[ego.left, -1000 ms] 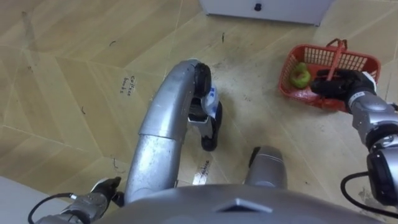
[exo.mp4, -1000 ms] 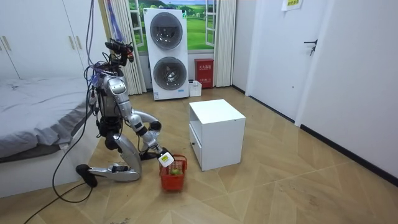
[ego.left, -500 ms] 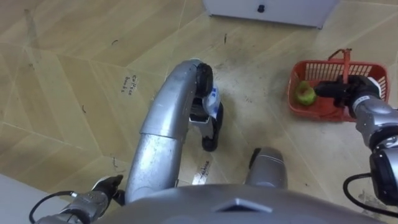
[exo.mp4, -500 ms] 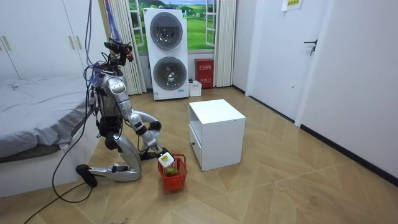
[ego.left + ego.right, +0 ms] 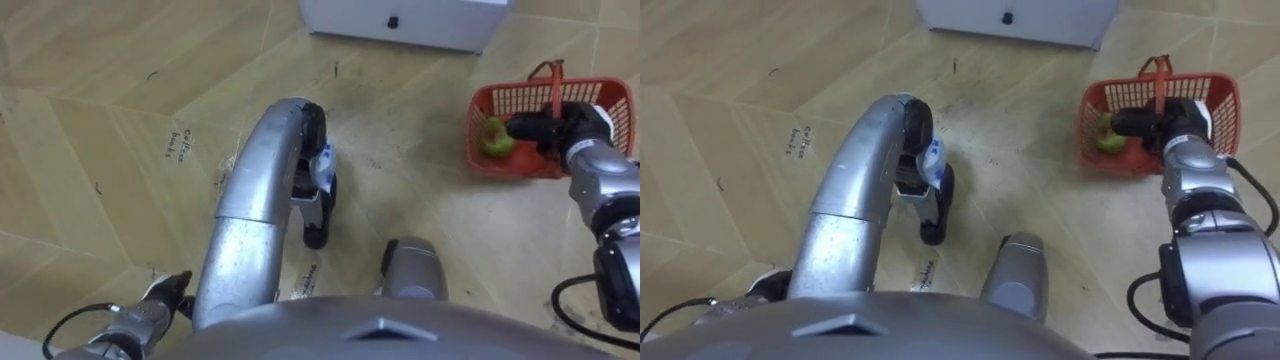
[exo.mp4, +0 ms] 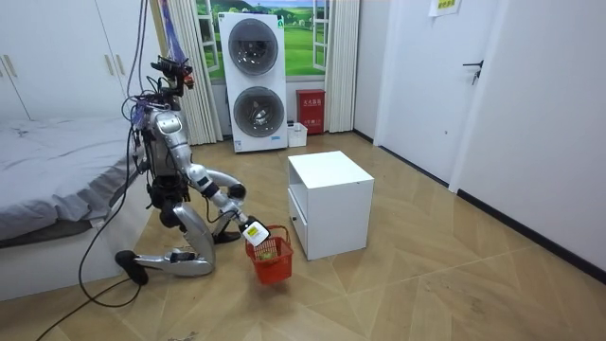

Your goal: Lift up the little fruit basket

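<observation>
Right hand [image 5: 565,126] clenched (robot kneels).

The fruit basket [image 5: 600,95], upper right of the left eye view, is red-orange lattice mesh; the fruit [image 5: 494,137] inside is yellow-green. The right hand [image 5: 562,127] on it is black. The cabinet [image 5: 430,25] at the top edge is white with 1 dark knob [image 5: 393,22]. The floor [image 5: 100,100] is tan wood in a chevron pattern, with dark scuffs.
</observation>
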{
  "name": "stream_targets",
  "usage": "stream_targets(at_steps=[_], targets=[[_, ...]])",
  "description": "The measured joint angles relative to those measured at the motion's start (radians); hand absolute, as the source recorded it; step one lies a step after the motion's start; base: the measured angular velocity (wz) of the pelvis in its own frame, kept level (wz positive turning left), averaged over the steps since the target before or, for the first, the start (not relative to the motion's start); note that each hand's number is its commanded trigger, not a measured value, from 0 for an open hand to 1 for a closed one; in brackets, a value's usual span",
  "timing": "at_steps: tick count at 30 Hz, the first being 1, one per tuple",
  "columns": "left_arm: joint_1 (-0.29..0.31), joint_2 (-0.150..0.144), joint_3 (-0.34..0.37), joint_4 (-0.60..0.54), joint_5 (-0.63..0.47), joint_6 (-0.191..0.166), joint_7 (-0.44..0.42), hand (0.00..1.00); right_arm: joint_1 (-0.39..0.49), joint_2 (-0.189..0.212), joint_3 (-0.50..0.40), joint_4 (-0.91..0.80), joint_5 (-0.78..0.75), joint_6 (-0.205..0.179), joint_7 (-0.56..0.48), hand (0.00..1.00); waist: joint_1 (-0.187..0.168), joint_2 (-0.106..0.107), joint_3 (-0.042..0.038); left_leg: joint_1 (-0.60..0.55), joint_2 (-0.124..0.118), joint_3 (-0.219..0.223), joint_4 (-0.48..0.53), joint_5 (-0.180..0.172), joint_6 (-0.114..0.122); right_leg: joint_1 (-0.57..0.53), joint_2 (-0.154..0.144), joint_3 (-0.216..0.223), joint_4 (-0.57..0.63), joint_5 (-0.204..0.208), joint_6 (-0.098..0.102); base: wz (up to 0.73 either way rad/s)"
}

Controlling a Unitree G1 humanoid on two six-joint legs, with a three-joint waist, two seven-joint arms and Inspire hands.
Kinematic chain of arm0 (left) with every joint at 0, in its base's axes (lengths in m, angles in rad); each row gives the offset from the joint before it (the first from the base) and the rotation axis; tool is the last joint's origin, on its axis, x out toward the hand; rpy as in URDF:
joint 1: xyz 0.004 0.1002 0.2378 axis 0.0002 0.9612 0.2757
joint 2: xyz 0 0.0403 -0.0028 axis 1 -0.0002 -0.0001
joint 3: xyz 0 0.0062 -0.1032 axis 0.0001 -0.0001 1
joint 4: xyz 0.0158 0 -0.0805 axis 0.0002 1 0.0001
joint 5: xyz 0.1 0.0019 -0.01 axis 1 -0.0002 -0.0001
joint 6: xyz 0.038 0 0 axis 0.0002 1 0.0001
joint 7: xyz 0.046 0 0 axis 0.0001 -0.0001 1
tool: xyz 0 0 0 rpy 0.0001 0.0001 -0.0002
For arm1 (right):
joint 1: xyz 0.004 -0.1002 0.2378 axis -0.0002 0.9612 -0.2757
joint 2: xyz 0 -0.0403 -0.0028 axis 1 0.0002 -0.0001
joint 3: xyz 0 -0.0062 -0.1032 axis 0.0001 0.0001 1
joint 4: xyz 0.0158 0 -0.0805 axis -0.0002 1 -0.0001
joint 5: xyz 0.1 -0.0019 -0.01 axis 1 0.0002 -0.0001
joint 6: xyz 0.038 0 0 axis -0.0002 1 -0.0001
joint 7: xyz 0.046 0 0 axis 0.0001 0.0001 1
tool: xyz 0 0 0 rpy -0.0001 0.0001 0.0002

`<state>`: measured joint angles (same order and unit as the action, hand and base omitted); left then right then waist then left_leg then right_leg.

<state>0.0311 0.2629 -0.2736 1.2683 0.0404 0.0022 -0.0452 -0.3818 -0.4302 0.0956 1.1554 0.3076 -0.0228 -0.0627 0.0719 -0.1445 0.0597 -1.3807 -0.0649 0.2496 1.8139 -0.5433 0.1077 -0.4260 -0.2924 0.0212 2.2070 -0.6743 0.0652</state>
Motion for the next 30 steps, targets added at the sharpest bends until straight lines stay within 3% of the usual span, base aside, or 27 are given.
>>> stream_targets(at_steps=[5,6,10,13,15,16,17,18,19,20,22,24,25,27,28,29,30], targets=[[-0.054,-0.001,0.035,0.009,0.009,0.005,0.033,0.00,0.000,0.000,-0.003,-0.115,-0.012,0.002,-0.030,1.00,-0.054,-0.010,-0.0013,0.033,-0.020,-0.011,0.019,-0.015,0.024,0.061,0.002,-0.021,-0.027,-0.002,-0.004,0.02],[-0.078,0.000,0.042,0.008,0.009,0.005,0.047,0.00,-0.001,0.000,-0.003,-0.132,-0.012,0.003,-0.034,1.00,-0.052,-0.012,-0.0034,0.038,-0.020,-0.011,0.021,-0.019,0.030,0.072,0.008,-0.020,-0.036,-0.010,-0.016,0.00],[-0.112,-0.002,0.056,-0.010,0.014,0.005,0.068,0.00,-0.002,0.000,-0.002,-0.212,-0.006,0.016,-0.042,1.00,-0.049,-0.008,-0.0064,0.063,-0.013,-0.011,-0.012,-0.025,0.048,0.079,0.055,0.017,-0.105,-0.026,-0.013,-0.12],[-0.085,-0.019,0.076,-0.044,0.021,0.022,0.086,0.00,-0.002,0.000,-0.002,-0.260,-0.011,0.041,-0.053,1.00,-0.040,0.000,-0.0111,0.158,-0.009,-0.012,-0.141,-0.020,0.058,0.107,0.074,0.042,-0.301,-0.029,-0.008,-0.34],[-0.037,-0.035,0.106,-0.058,0.033,0.045,0.086,0.00,-0.002,0.002,-0.005,-0.322,-0.005,0.069,-0.065,1.00,-0.037,0.014,-0.0212,0.276,0.000,-0.014,-0.303,-0.012,0.059,0.171,0.073,0.042,-0.569,-0.024,-0.003,-0.57],[-0.021,-0.037,0.119,-0.065,0.034,0.050,0.086,0.00,0.000,0.001,-0.006,-0.349,-0.005,0.074,-0.068,1.00,-0.039,0.017,-0.0232,0.308,-0.002,-0.012,-0.348,-0.005,0.058,0.190,0.071,0.037,-0.639,-0.010,-0.002,-0.53],[0.007,-0.038,0.141,-0.085,0.034,0.065,0.088,0.00,0.008,0.001,-0.020,-0.425,-0.004,0.085,-0.083,1.00,-0.048,0.021,-0.0284,0.370,-0.004,-0.009,-0.445,0.011,0.062,0.208,0.066,0.031,-0.756,0.063,0.004,-0.41],[0.017,-0.036,0.158,-0.096,0.035,0.075,0.102,0.00,0.016,0.003,-0.036,-0.484,-0.008,0.086,-0.097,1.00,-0.051,0.022,-0.0290,0.437,-0.009,-0.007,-0.542,0.029,0.066,0.214,0.065,0.030,-0.834,0.182,0.006,-0.36],[0.018,-0.035,0.161,-0.099,0.036,0.080,0.111,0.00,0.017,0.004,-0.041,-0.505,-0.013,0.086,-0.106,1.00,-0.051,0.021,-0.0293,0.474,-0.015,-0.010,-0.591,0.039,0.065,0.215,0.063,0.030,-0.861,0.259,0.007,-0.28],[0.022,-0.030,0.164,-0.101,0.040,0.082,0.129,0.00,0.020,0.005,-0.043,-0.525,-0.054,0.088,-0.119,1.00,-0.053,0.021,-0.0296,0.560,-0.018,-0.014,-0.694,0.062,0.066,0.209,0.062,0.024,-0.897,0.387,0.011,-0.37],[0.016,-0.024,0.173,-0.110,0.041,0.078,0.152,0.00,0.042,0.010,-0.044,-0.551,-0.121,0.092,-0.123,1.00,-0.037,0.023,-0.0322,0.683,-0.012,-0.023,-0.847,0.102,0.055,0.157,0.058,-0.011,-0.904,0.355,0.008,-0.46],[0.019,-0.020,0.171,-0.107,0.041,0.073,0.171,0.00,0.052,0.014,-0.046,-0.573,-0.128,0.092,-0.124,1.00,-0.038,0.050,-0.0462,0.845,0.012,-0.039,-1.050,0.165,0.035,0.090,0.080,-0.076,-1.027,0.269,0.013,-0.48],[0.021,-0.018,0.171,-0.108,0.041,0.072,0.172,0.00,0.058,0.014,-0.052,-0.585,-0.128,0.091,-0.125,1.00,-0.040,0.053,-0.0475,0.884,0.017,-0.040,-1.097,0.181,0.030,0.086,0.082,-0.094,-1.083,0.259,0.015,-0.29],[0.024,-0.015,0.172,-0.112,0.040,0.071,0.174,0.00,0.090,0.016,-0.081,-0.671,-0.116,0.090,-0.149,1.00,-0.039,0.056,-0.0500,1.009,0.032,-0.048,-1.233,0.227,0.010,0.100,0.106,-0.131,-1.391,0.257,0.012,-0.17],[0.025,-0.015,0.173,-0.113,0.040,0.072,0.174,0.00,0.091,0.017,-0.081,-0.694,-0.117,0.090,-0.153,1.00,-0.039,0.056,-0.0499,1.029,0.036,-0.048,-1.249,0.230,0.005,0.107,0.115,-0.136,-1.474,0.265,0.008,-0.12],[0.028,-0.022,0.179,-0.114,0.041,0.072,0.175,0.00,0.100,0.015,-0.082,-0.743,-0.121,0.085,-0.156,1.00,-0.040,0.056,-0.0502,1.062,0.040,-0.054,-1.266,0.232,0.000,0.122,0.134,-0.139,-1.600,0.299,-0.004,0.05],[0.038,-0.032,0.193,-0.129,0.041,0.076,0.183,0.00,0.127,0.014,-0.090,-0.777,-0.117,0.076,-0.163,1.00,-0.040,0.058,-0.0614,1.093,0.046,-0.065,-1.291,0.245,-0.020,0.170,0.143,-0.152,-1.660,0.320,-0.015,0.00]])
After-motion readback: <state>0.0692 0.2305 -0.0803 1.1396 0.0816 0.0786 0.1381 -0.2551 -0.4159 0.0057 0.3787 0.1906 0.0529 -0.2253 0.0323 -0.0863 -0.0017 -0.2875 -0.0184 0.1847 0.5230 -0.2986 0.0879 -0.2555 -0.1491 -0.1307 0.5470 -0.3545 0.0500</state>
